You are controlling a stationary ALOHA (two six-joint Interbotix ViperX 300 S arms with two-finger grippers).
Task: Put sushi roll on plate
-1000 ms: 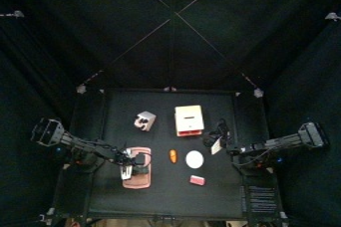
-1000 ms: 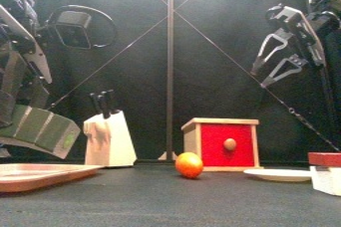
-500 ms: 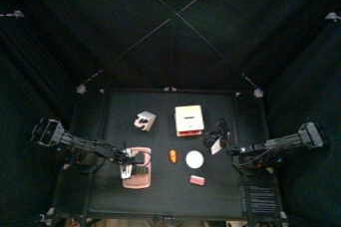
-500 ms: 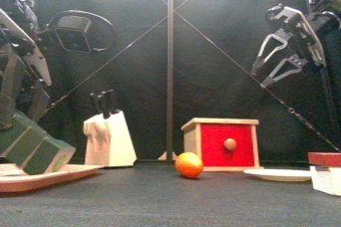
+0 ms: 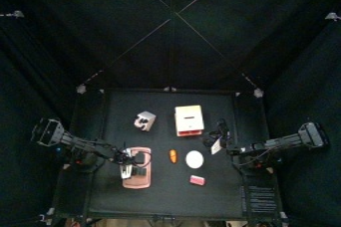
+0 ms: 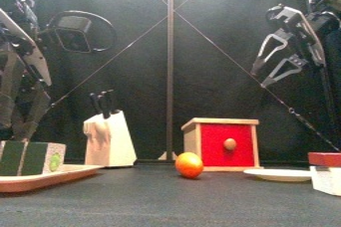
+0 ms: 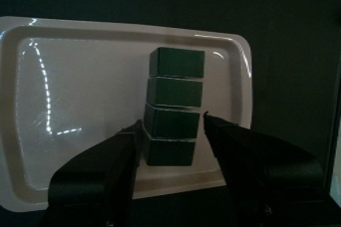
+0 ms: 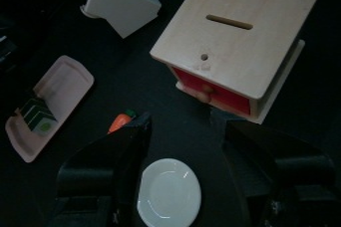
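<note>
- sushi roll (image 7: 174, 107) now lies flat in the pink tray (image 7: 80, 92), dropped from the left gripper (image 7: 170, 149), jaws spread
- white plate (image 8: 170, 191) at tray's 3 o'clock, bare
- right gripper (image 8: 200, 131) spread

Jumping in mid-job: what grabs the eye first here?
The dark green sushi roll, a row of blocks lying on the pale pink tray at the table's left, with the left gripper open around its near end. Mid-table stands a red wooden box with a toy carrot before it.
</note>
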